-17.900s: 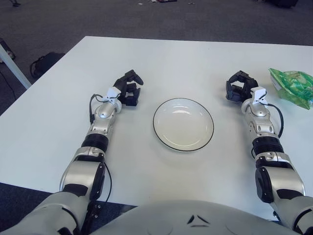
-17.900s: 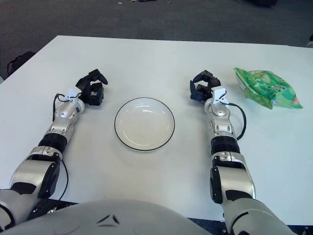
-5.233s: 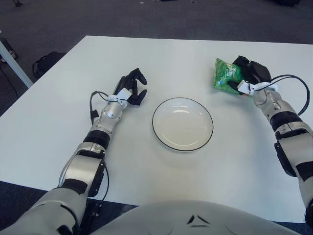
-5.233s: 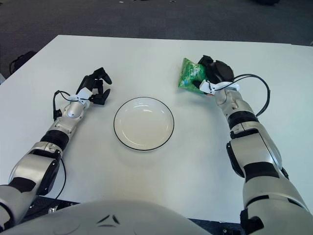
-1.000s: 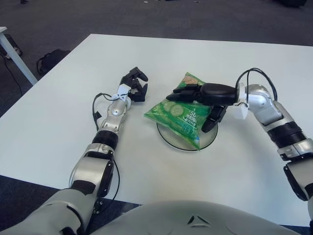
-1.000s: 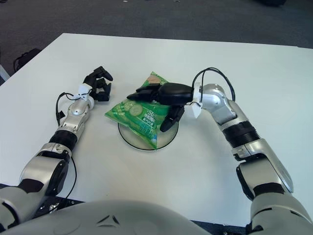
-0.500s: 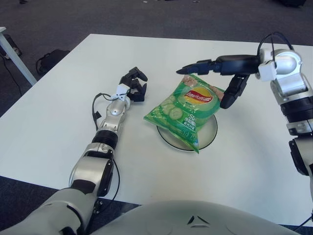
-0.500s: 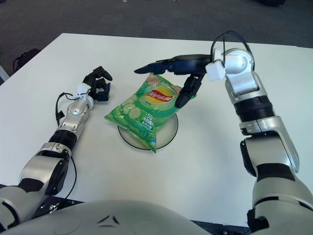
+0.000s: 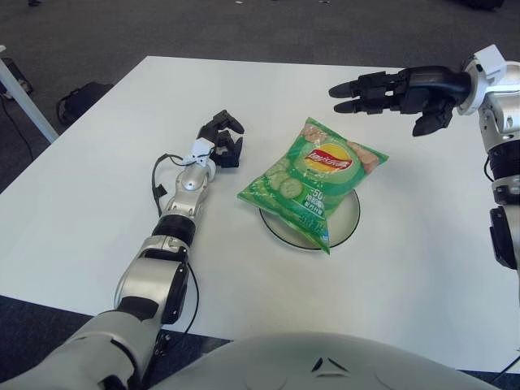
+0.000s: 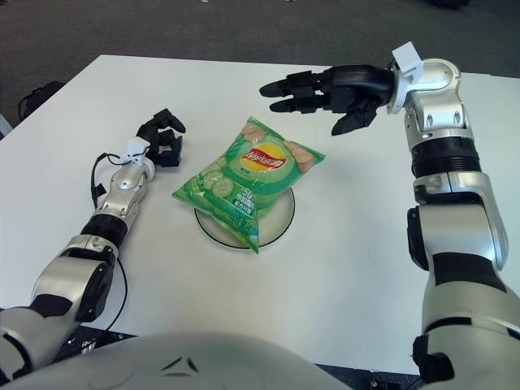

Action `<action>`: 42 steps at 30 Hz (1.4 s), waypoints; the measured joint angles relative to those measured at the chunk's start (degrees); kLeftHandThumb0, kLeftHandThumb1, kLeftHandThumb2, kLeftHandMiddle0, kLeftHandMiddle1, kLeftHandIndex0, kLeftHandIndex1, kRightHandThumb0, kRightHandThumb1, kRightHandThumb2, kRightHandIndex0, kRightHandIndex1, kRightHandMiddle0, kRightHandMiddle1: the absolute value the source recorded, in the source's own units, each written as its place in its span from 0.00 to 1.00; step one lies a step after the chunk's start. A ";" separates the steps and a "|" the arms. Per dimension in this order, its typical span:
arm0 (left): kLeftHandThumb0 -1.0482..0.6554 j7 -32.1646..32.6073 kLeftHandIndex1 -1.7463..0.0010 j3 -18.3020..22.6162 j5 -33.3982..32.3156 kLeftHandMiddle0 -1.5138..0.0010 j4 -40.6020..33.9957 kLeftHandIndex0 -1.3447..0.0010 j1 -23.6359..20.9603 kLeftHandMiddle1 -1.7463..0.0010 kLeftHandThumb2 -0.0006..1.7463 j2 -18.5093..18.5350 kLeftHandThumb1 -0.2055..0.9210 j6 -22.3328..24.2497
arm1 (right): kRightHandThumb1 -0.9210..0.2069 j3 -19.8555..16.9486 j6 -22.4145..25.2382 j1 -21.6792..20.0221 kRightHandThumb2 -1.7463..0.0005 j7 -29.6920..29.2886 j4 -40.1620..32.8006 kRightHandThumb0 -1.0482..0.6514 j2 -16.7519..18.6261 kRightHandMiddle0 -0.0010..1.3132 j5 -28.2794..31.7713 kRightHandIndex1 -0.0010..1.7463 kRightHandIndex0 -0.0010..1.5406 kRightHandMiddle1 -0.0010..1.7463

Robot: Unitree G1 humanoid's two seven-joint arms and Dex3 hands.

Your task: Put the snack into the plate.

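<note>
A green snack bag [image 9: 313, 179] with a red and yellow logo lies on the white plate [image 9: 345, 223], overhanging its rim to the left. My right hand [image 9: 394, 89] is raised above the table behind and to the right of the bag, fingers spread and empty. My left hand [image 9: 221, 140] rests on the table left of the plate, fingers curled and holding nothing.
The white table [image 9: 97, 187] reaches to the far edge, with dark floor beyond. A dark bag [image 9: 77, 101] lies on the floor off the table's left side.
My right hand has let go of the snack bag and lifted up and back to the right. The bag has settled onto the plate. The left hand has not moved.
</note>
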 measured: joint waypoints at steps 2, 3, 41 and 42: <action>0.34 0.00 0.00 0.01 0.00 0.34 0.06 0.58 -0.04 0.00 0.71 0.14 0.51 -0.02 | 0.04 0.03 5.08 -1.61 0.83 1.57 2.10 0.00 -0.20 0.01 -0.03 0.00 0.00 0.01; 0.34 -0.01 0.00 0.00 0.00 0.34 0.20 0.58 -0.03 0.00 0.71 0.18 0.51 -0.03 | 0.04 -0.04 7.64 -2.38 0.83 2.24 2.85 0.00 -0.37 0.01 -0.02 0.00 0.00 0.01; 0.35 -3.89 0.00 1.76 -1.18 0.36 2.57 0.60 0.41 0.00 0.69 0.70 0.55 -1.99 | 0.06 -16.72 2.90 25.08 0.65 -70.16 -25.12 0.41 19.68 0.16 -12.35 0.77 0.19 0.99; 0.35 -3.96 0.00 1.83 -1.25 0.36 2.54 0.60 0.46 0.00 0.69 0.69 0.55 -1.99 | 0.06 -16.96 2.93 25.29 0.65 -71.72 -25.12 0.41 20.12 0.17 -12.85 0.78 0.19 1.00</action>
